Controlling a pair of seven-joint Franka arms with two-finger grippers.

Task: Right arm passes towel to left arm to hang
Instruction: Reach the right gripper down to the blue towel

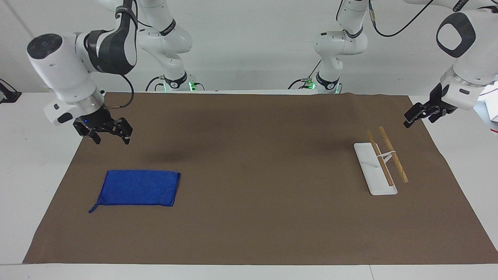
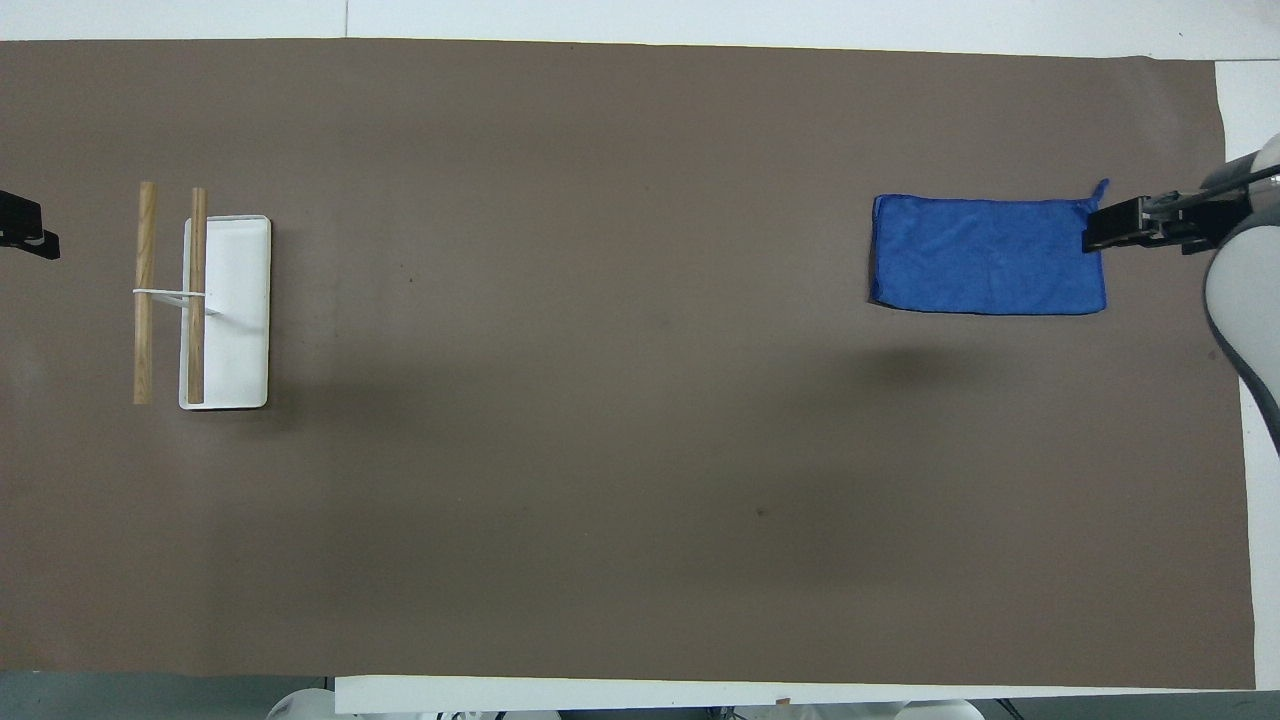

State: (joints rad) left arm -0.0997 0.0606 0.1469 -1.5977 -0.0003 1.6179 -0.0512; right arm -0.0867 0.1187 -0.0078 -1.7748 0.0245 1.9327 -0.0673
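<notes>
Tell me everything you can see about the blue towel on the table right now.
The towel is a small bright blue rectangle of soft, fuzzy-looking cloth with a thin loop tail at one corner. It lies flat and smooth on the brown mat, toward the right arm's end of the table. Nothing touches it but the mat. The right gripper hangs open in the air near the towel's edge at the loop end, not in contact with it.
</notes>
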